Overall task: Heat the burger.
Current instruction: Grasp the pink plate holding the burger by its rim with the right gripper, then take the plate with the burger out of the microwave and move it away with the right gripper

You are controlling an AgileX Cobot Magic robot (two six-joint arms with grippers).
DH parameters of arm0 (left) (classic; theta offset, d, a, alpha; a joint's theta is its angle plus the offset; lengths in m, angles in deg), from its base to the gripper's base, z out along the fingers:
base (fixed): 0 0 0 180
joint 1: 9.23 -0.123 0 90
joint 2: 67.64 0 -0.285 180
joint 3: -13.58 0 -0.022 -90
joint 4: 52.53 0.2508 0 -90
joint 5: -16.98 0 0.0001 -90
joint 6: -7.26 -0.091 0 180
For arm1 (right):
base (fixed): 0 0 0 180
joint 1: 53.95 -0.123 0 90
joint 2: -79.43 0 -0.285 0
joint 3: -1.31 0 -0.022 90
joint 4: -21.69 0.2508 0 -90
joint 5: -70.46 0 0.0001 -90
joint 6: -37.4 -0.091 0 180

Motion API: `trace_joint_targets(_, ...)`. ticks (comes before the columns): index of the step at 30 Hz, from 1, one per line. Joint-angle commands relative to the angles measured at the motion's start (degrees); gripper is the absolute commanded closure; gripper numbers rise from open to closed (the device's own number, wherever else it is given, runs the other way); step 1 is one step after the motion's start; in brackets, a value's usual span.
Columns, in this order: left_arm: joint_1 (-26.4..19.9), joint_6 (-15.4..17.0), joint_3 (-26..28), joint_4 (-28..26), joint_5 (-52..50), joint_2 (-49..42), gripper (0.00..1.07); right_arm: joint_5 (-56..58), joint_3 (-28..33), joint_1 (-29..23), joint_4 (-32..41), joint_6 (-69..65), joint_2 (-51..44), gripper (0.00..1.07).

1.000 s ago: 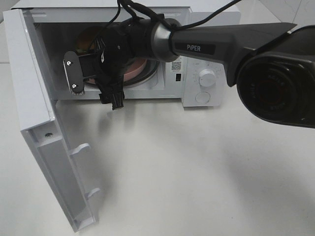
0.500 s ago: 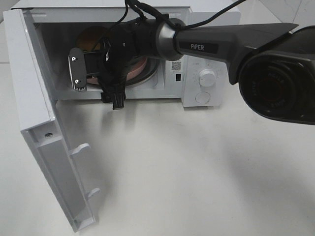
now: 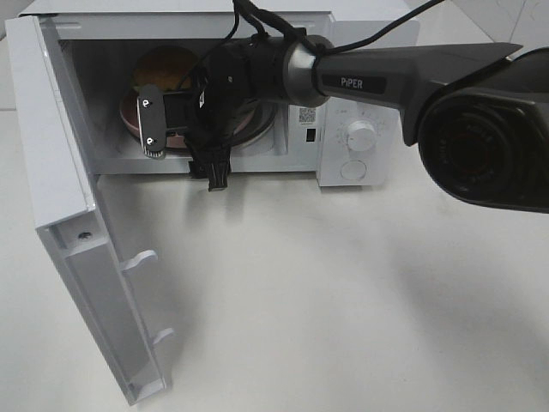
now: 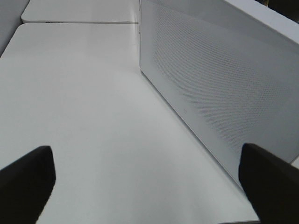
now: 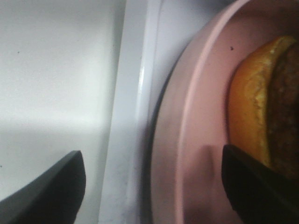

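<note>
- As the high camera shows it, the microwave (image 3: 343, 129) stands at the back of the bench (image 3: 343, 300), with its door (image 3: 77, 215) swung wide open at its left side.
- The burger (image 3: 165, 67) sits inside the microwave, toward the back left of the cavity, on a pink plate (image 3: 129, 116).
- The right arm (image 3: 412, 81) crosses the microwave's control panel and puts the right gripper (image 3: 153, 124) in the mouth of the cavity, just in front of the burger. Only one flat finger shows from here, so this view does not tell how wide the gripper stands.
- From the left wrist camera, the left gripper (image 4: 149, 186) is spread wide with nothing between its dark fingers (image 4: 25, 182). It hangs over bare bench just beside the perforated outer face of the microwave door (image 4: 224, 84).
- From the right wrist camera, the right gripper (image 5: 154, 191) is also spread and pinches nothing.
- The plate's rim (image 5: 187, 116) runs between its two fingertips: one is over the white bench in front of the microwave, the other over the plate.
- The burger's orange and brown edge (image 5: 261, 107) lies on the plate, near that second fingertip.
</note>
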Motion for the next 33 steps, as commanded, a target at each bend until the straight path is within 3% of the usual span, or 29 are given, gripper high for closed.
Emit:
trace_joint_targets(1,-0.2,0.2,-0.1,0.0,-0.7,-1.0,0.06,-0.4,-0.3,0.2,0.6,-0.3,0.7,0.30)
trace_joint_targets(9,-0.2,0.2,-0.1,0.0,-0.7,-1.0,0.06,-1.5,-0.3,0.1,2.6,-0.3,1.1,0.39)
trace_joint_targets(11,-0.2,0.2,-0.1,0.0,-0.7,-1.0,0.06,-1.7,-0.3,-0.3,4.0,-0.3,1.3,0.51)
trace_joint_targets(14,-0.2,0.2,-0.1,0.0,-0.7,-1.0,0.06,-1.7,-0.3,-0.5,4.0,-0.3,1.3,0.57)
trace_joint_targets(16,-0.2,0.2,-0.1,0.0,-0.7,-1.0,0.06,-1.8,-0.4,-0.6,6.0,-0.3,1.3,0.83)
trace_joint_targets(17,-0.2,0.2,-0.1,0.0,-0.7,-1.0,0.06,-1.8,-0.4,-0.6,6.0,-0.3,1.3,0.83)
trace_joint_targets(19,-0.2,0.2,-0.1,0.0,-0.7,-1.0,0.06,-0.8,-1.3,-0.6,9.4,-0.3,1.3,1.01)
trace_joint_targets(21,-0.2,0.2,-0.1,0.0,-0.7,-1.0,0.06,-0.1,-1.7,-0.8,10.2,-0.3,1.2,1.06)
trace_joint_targets(33,-0.2,0.2,-0.1,0.0,-0.7,-1.0,0.06,7.8,-3.2,-1.9,15.8,4.8,0.0,1.07)
